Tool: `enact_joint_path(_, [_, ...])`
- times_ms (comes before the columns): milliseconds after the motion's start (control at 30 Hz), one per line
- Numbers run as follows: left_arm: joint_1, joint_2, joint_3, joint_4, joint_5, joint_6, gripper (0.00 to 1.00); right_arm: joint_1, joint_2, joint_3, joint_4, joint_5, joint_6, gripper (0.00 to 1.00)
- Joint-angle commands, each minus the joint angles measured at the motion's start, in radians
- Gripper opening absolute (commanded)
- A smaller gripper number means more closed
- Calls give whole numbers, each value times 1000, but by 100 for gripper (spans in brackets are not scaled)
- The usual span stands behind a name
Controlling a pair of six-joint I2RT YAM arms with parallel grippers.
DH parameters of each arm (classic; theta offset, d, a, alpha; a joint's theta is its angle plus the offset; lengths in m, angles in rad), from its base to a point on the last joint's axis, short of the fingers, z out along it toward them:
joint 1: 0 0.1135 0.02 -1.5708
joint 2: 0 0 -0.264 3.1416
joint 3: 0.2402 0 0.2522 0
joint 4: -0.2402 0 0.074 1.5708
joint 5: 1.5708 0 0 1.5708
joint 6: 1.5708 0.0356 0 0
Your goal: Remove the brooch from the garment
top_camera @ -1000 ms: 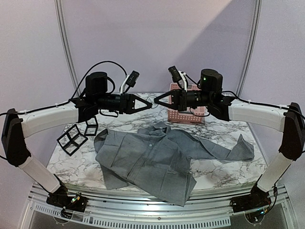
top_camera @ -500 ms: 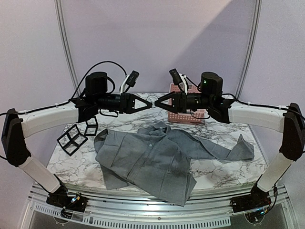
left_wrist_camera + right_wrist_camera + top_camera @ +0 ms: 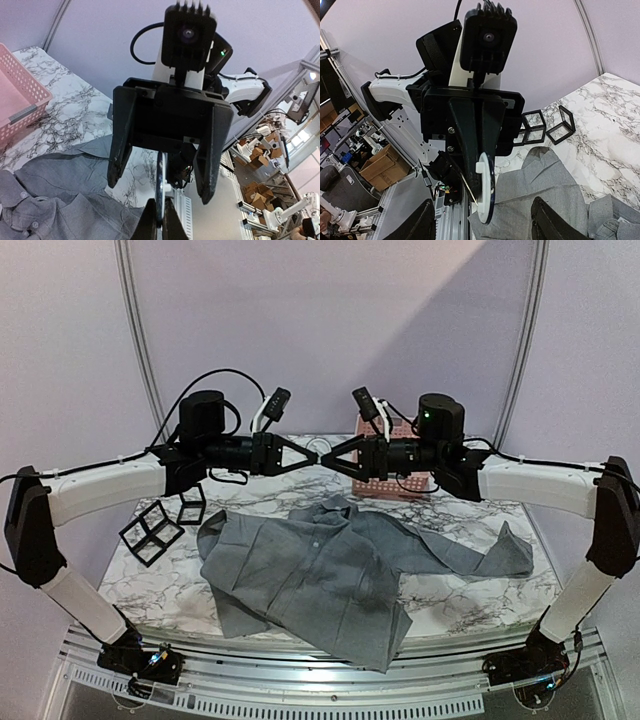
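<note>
Holds the brooch high above the desk, well apart from the garment. Pinches it in the clenched left fingers, with the white disc and thin pin poking out past the tips.

Shows the right fingers spread to either side of it, grasping nothing. Sets them tip to tip with the left ones, probably so that one grip alone carries the piece.

Leaves the garment rumpled across the middle of the desk, beneath both arms and touched by neither. Suggests the removal itself is done and only the setting-down remains — perhaps into the pink basket at the far edge, though that is a guess.

Counts one brooch, one garment, one basket, two arms — and two black frame cubes on the left, as far as can be told.
</note>
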Motion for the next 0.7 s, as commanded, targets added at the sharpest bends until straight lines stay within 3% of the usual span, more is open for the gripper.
enact_joint_path(0, [8, 7, 7, 22, 13, -7, 0, 9, 23, 29, -5, 18, -10, 63])
enact_joint_path(667, [6, 4, 6, 25, 15, -3, 0, 9, 66, 32, 121, -25, 83, 44])
